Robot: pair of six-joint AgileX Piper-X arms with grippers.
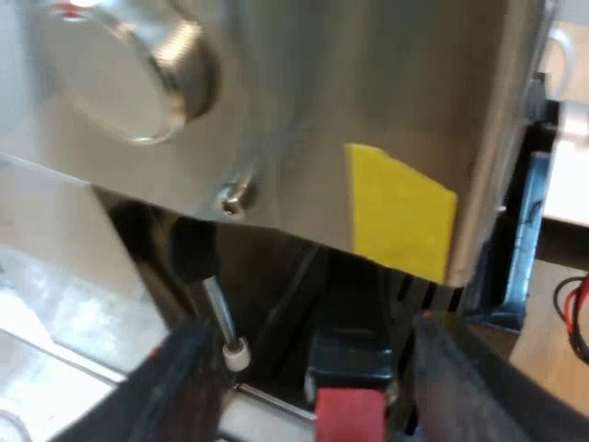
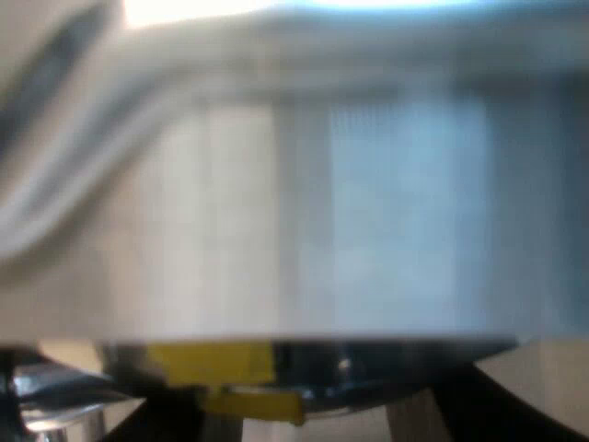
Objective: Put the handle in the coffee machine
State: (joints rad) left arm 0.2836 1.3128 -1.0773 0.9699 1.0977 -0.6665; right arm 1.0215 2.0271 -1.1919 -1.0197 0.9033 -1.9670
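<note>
Two left fingers [image 1: 175, 387] spread, red-ended handle [image 1: 350, 414] between them, untouched | right fingers [image 2: 497, 410] spread, empty, near machine [image 2: 368, 230]

Steam wand [image 1: 221, 318] crowds the handle [image 1: 350, 387] — machine panel [image 1: 386, 110] overhangs.

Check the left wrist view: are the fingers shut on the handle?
No, the left fingers stand apart, one on each side of the handle, with gaps showing between them and it.
</note>
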